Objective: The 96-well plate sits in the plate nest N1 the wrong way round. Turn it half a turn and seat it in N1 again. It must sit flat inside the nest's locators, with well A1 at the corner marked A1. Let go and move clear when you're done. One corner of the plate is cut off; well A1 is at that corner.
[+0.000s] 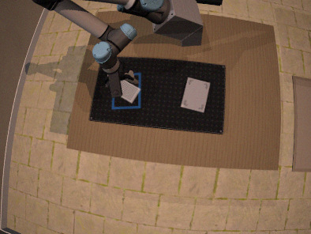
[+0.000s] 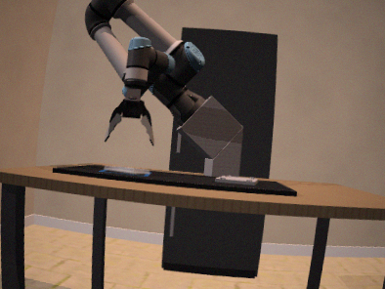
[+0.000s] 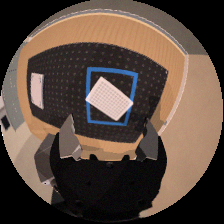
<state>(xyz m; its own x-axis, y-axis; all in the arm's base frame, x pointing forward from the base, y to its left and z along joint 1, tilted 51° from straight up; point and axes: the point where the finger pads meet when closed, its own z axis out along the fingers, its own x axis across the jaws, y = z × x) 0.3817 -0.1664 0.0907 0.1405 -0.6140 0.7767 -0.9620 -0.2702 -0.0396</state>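
The white 96-well plate (image 1: pixel 131 91) (image 3: pixel 109 96) lies flat on the black mat (image 1: pixel 166 115), skewed inside a blue outlined rectangle (image 1: pixel 126 107) (image 3: pixel 112 71). In the side view it shows as a low strip (image 2: pixel 124 170). The white plate nest (image 1: pixel 195 95) (image 2: pixel 236 180) (image 3: pixel 37 90), with corner locator marks, lies empty on the right part of the mat. My gripper (image 2: pixel 129 142) (image 3: pixel 109 116) (image 1: pixel 122 81) is open and empty. It hangs well above the plate, fingers pointing down. I cannot make out the plate's cut corner.
The mat lies on a wooden table (image 1: pixel 158 150) (image 2: pixel 195 197). The arm's grey base block (image 1: pixel 179 24) (image 2: pixel 210 129) stands at the table's back edge. A dark cabinet (image 2: pixel 244 73) stands behind. Another brown surface (image 1: pixel 301 122) shows at the far right.
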